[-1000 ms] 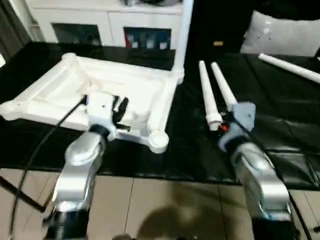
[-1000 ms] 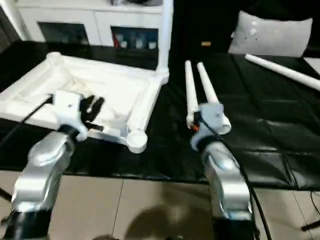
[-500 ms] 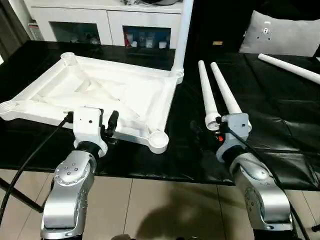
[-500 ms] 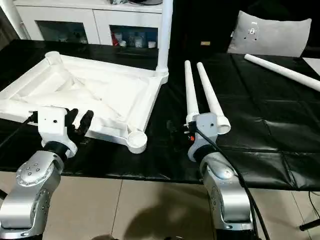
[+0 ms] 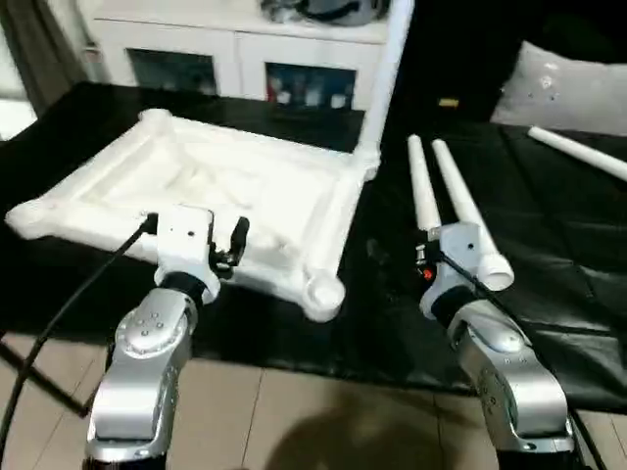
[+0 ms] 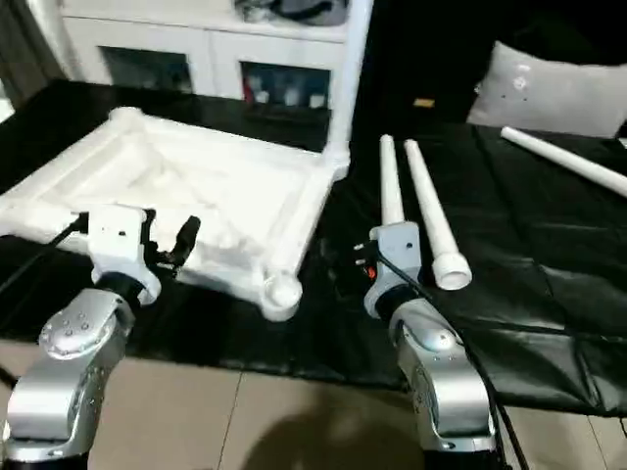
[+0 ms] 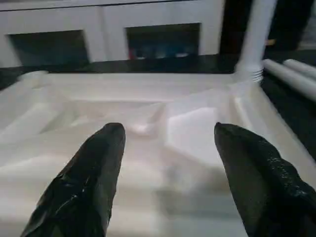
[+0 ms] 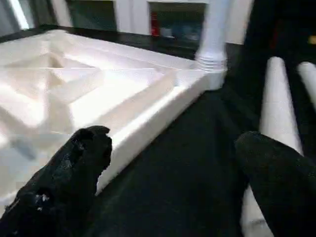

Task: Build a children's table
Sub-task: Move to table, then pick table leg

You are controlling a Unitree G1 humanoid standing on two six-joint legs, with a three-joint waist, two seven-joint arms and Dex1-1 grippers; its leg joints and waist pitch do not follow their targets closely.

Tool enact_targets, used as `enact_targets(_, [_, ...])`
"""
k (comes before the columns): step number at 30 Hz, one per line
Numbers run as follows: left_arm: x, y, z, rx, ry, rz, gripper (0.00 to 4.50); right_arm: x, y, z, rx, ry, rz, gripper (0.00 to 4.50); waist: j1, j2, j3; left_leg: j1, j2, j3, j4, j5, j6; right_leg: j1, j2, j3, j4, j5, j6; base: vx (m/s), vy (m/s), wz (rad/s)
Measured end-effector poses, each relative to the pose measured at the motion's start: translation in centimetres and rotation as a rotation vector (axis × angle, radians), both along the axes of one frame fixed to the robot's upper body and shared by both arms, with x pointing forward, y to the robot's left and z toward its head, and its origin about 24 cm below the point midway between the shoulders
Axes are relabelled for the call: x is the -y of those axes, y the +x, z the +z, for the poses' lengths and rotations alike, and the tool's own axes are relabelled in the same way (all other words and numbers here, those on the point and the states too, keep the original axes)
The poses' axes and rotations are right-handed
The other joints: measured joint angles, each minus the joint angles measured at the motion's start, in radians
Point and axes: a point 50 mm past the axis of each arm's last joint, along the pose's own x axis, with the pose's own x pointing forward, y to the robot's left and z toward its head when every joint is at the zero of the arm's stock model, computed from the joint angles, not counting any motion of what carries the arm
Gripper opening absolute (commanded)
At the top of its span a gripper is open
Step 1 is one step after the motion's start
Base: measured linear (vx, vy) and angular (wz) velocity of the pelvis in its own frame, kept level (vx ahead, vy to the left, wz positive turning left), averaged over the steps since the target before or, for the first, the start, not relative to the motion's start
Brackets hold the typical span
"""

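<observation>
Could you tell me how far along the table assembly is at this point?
One leg stands in the far right socket of the upturned top. Both the left gripper and the right gripper are open and hold nothing. Left: two legs beside the top, a third leg farther right, three sockets unfilled.

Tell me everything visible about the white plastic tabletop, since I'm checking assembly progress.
The white plastic tabletop lies upside down on the black table cover, diagonal ribs facing up inside a raised rim. Round sockets sit at its corners; the near one is empty, while the far right corner holds one upright white leg. The left gripper hovers open over its near edge, touching nothing.
</observation>
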Motion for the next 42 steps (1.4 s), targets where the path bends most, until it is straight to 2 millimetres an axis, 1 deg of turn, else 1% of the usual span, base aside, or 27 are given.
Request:
enact_targets(5, [0.0, 0.0, 0.0, -0.003, 0.014, -0.009, 4.0, 0.0, -0.1, -0.1, -0.003, -0.003, 0.009, 4.5, -0.003, -0.001, -0.008, 0.0, -0.001, -0.004, 0.012, -0.026, 0.006, -0.01, 0.0, 0.002, 0.014, -0.028, 0.008, 0.142, 0.005, 0.01])
enact_targets(7, [-0.6, 0.0, -0.2, -0.012, 0.02, 0.012, 4.07, -0.8, 0.0, 0.0, 0.001, 0.008, 0.041, 4.5, -0.017, -0.016, -0.015, 0.006, -0.015, -0.01, 0.016, -0.039, 0.007, -0.057, -0.007, 0.053, 0.096, -0.044, 0.004, 0.127, -0.017, 0.09])
enact_targets(8, [-0.8, 0.0, -0.1, -0.01, 0.022, 0.019, 4.19, -0.9, 0.0, 0.0, 0.002, 0.007, 0.044, 4.5, -0.02, -0.029, -0.021, 0.01, -0.027, -0.01, 0.021, -0.046, 0.007, -0.081, -0.021, 0.088, 0.111, -0.046, 0.008, 0.092, -0.021, 0.13])
enact_targets(9, [-0.7, 0.0, -0.1, -0.01, 0.021, 0.017, 4.32, -0.8, 0.0, 0.0, 0.003, 0.003, 0.043, 4.5, -0.018, -0.041, -0.023, 0.008, -0.038, -0.008, 0.033, -0.056, 0.014, -0.082, -0.027, 0.113, 0.111, -0.062, 0.04, 0.042, -0.003, 0.19])
enact_targets(10, [-0.5, 0.0, -0.2, -0.014, 0.012, 0.015, 4.45, -0.5, 0.0, 0.0, 0.001, -0.006, 0.037, 4.5, -0.006, -0.039, -0.018, -0.002, -0.043, -0.011, 0.058, -0.067, 0.06, -0.066, -0.02, 0.122, 0.114, -0.074, 0.034, 0.066, -0.021, 0.15])
enact_targets(11, [0.1, 0.0, -0.4, -0.021, 0.003, -0.007, 4.45, -0.2, 0.0, -0.1, -0.004, -0.013, 0.028, 4.5, 0.014, -0.035, -0.015, -0.02, -0.04, -0.022, 0.107, -0.064, 0.12, -0.051, -0.014, 0.124, 0.101, -0.073, 0.03, 0.066, -0.021, 0.15])
enact_targets(12, [0.4, 0.0, -0.5, -0.024, 0.003, -0.019, 4.48, 0.1, 0.0, -0.2, -0.005, -0.018, 0.02, 4.5, 0.025, -0.033, -0.015, -0.039, -0.04, -0.025, 0.136, -0.056, 0.122, -0.036, -0.01, 0.123, 0.09, -0.071, 0.028, 0.095, -0.05, 0.01])
enact_targets(13, [0.4, 0.0, -0.5, -0.023, 0.005, -0.019, 4.49, 0.2, 0.0, -0.1, -0.003, -0.018, 0.014, 4.5, 0.034, -0.03, -0.016, -0.053, -0.036, -0.027, 0.134, -0.045, 0.104, -0.021, -0.003, 0.123, 0.079, -0.071, 0.028, 0.068, -0.022, -0.11])
enact_targets(14, [0.3, 0.0, -0.4, -0.022, 0.007, -0.016, 4.49, 0.3, 0.1, 0.0, 0.001, -0.016, 0.011, 4.5, 0.041, -0.018, -0.015, -0.062, -0.026, -0.029, 0.103, -0.031, 0.084, -0.005, 0.004, 0.111, 0.071, -0.072, 0.026, 0.068, -0.022, -0.11])
enact_targets(15, [0.2, 0.0, -0.4, -0.019, 0.01, -0.014, 4.49, 0.3, 0.1, 0.1, 0.008, -0.015, 0.011, 4.5, 0.044, 0.012, -0.015, -0.069, -0.003, -0.032, 0.052, 0.013, 0.041, 0.016, 0.028, 0.093, 0.066, -0.078, 0.027, 0.079, 0.034, -0.05])
enact_targets(16, [-0.1, -0.1, -0.6, -0.028, 0.015, -0.004, 4.49, 0.2, 0.1, -0.1, -0.005, -0.009, 0.011, 4.5, 0.04, 0.023, -0.009, -0.049, 0.015, -0.028, 0.055, 0.006, 0.001, 0.019, 0.038, 0.1, 0.061, -0.081, 0.029, 0.088, 0.066, -0.19])
enact_targets(17, [-0.5, -0.2, -0.8, -0.035, 0.016, 0.011, 4.49, -0.5, 0.1, -0.1, -0.012, 0.003, 0.034, 4.5, 0.042, 0.015, -0.007, -0.033, 0.016, -0.012, 0.044, -0.003, -0.01, 0.017, 0.035, 0.111, 0.068, -0.086, 0.018, 0.088, 0.066, -0.19])
enact_targets(18, [-1.2, -0.1, -0.8, -0.039, 0.026, 0.037, 4.49, -1.3, 0.0, -0.1, -0.018, 0.007, 0.062, 4.5, 0.043, 0.007, -0.008, -0.017, 0.017, 0.009, 0.04, -0.011, -0.013, 0.003, 0.021, 0.111, 0.099, -0.097, 0.0, 0.084, 0.052, -0.5])
enact_targets(19, [-1.4, -0.1, -0.8, -0.04, 0.028, 0.048, 4.49, -1.3, 0.0, -0.1, -0.02, 0.007, 0.063, 4.5, 0.04, 0.002, -0.008, -0.005, 0.018, 0.023, 0.039, -0.018, -0.015, -0.013, 0.005, 0.109, 0.124, -0.096, 0.002, 0.084, 0.022, -0.54])
enact_targets(20, [-1.4, -0.1, -0.8, -0.038, 0.027, 0.049, 4.49, -1.1, 0.0, -0.1, -0.019, 0.002, 0.057, 4.5, 0.038, -0.011, -0.009, 0.014, 0.019, 0.057, 0.034, -0.027, -0.018, -0.04, -0.023, 0.109, 0.135, -0.088, 0.007, 0.096, -0.001, -0.78])
enact_targets(21, [-1.4, 0.0, -0.7, -0.035, 0.027, 0.047, 4.49, -1.0, 0.1, 0.0, -0.01, -0.002, 0.051, 4.5, 0.03, -0.032, -0.013, 0.018, 0.012, 0.066, 0.037, -0.032, -0.019, -0.048, -0.04, 0.11, 0.117, -0.067, 0.031, 0.049, -0.019, -0.49])
enact_targets(22, [-1.2, 0.0, -0.8, -0.039, 0.024, 0.04, 4.49, -0.5, 0.0, -0.1, -0.013, -0.012, 0.04, 4.5, 0.019, -0.033, -0.015, 0.012, 0.012, 0.059, 0.038, -0.034, -0.017, -0.036, -0.035, 0.111, 0.111, -0.068, 0.062, 0.056, -0.054, -0.17])
enact_targets(23, [-0.3, 0.1, -0.9, -0.042, 0.008, 0.008, 4.49, 0.2, 0.0, -0.2, -0.017, -0.029, 0.018, 4.5, 0.019, -0.03, -0.016, 0.005, 0.008, 0.045, 0.042, -0.04, 0.006, -0.033, -0.028, 0.113, 0.098, -0.068, 0.051, 0.0, 0.0, 0.0])
enact_targets(25, [0.5, 0.0, -1.0, -0.046, 0.005, -0.046, 4.49, 1.3, 0.2, -0.2, -0.029, -0.044, -0.033, 4.5, 0.022, -0.023, -0.02, -0.038, -0.009, 0.002, 0.091, -0.04, 0.036, -0.028, -0.016, 0.112, 0.083, -0.067, 0.046, 0.11, -0.042, -0.03])
enact_targets(26, [0.3, 0.0, -0.9, -0.042, 0.014, -0.062, 4.49, 1.4, 0.3, -0.2, -0.043, -0.051, -0.048, 4.5, 0.025, -0.016, -0.023, -0.069, -0.011, -0.015, 0.084, -0.01, 0.051, -0.019, -0.005, 0.105, 0.075, -0.066, 0.045, 0.116, -0.022, -0.13])
enact_targets(27, [0.1, 0.0, -0.8, -0.036, 0.027, -0.069, 4.49, 1.4, 0.5, 0.0, -0.048, -0.057, -0.052, 4.5, 0.028, -0.001, -0.028, -0.085, -0.005, -0.029, 0.051, 0.017, 0.016, -0.018, 0.01, 0.092, 0.08, -0.068, 0.047, 0.055, -0.003, -0.08])
enact_targets(28, [-0.4, 0.0, -0.8, -0.038, 0.036, -0.069, 4.49, 1.2, 0.7, 0.1, -0.055, -0.053, -0.056, 4.5, 0.026, 0.0, -0.029, -0.085, 0.002, -0.042, 0.062, 0.014, -0.005, -0.017, 0.015, 0.084, 0.085, -0.069, 0.046, 0.095, -0.005, -0.09])
enact_targets(29, [-0.8, 0.0, -0.7, -0.039, 0.045, -0.078, 4.49, 0.6, 1.1, 0.6, -0.057, -0.058, -0.042, 4.5, 0.015, -0.002, -0.03, -0.086, 0.0, -0.053, 0.065, 0.012, -0.004, -0.035, 0.014, 0.086, 0.095, -0.067, 0.046, 0.094, -0.018, -0.06])
enact_targets(31, [-1.2, -0.2, -0.8, -0.046, 0.059, -0.102, 4.49, 0.3, 1.7, 1.2, -0.069, -0.075, -0.042, 4.5, 0.016, -0.005, -0.032, -0.087, -0.01, -0.055, 0.065, 0.012, -0.003, -0.052, 0.014, 0.123, 0.11, -0.07, 0.051, 0.053, 0.001, -0.03])
enact_targets(33, [-0.9, -0.6, -0.9, -0.056, 0.051, -0.166, 4.49, 1.0, 2.2, 1.5, -0.113, -0.132, -0.072, 4.5, 0.022, -0.007, -0.032, -0.092, -0.021, -0.048, 0.061, 0.016, -0.006, -0.051, 0.012, 0.148, 0.112, -0.083, 0.071, 0.0, 0.0, 0.0])
enact_targets(35, [-0.1, -1.1, -1.0, -0.088, 0.033, -0.279, 4.49, 1.9, 2.8, 0.8, -0.225, -0.183, -0.095, 4.5, 0.029, -0.008, -0.03, -0.088, -0.021, -0.041, 0.046, 0.027, -0.012, -0.053, 0.012, 0.15, 0.11, -0.073, 0.07, 0.0, 0.0, 0.0])
enact_targets(42, [0.9, -2.0, -1.0, -0.158, 0.082, -0.54, 4.49, 2.5, 6.3, 1.0, -0.447, -0.208, -0.143, 4.5, 0.012, -0.004, -0.01, -0.062, -0.007, -0.018, 0.015, 0.054, -0.021, -0.039, 0.016, 0.152, 0.094, -0.047, 0.041, -0.109, -0.015, -0.03])
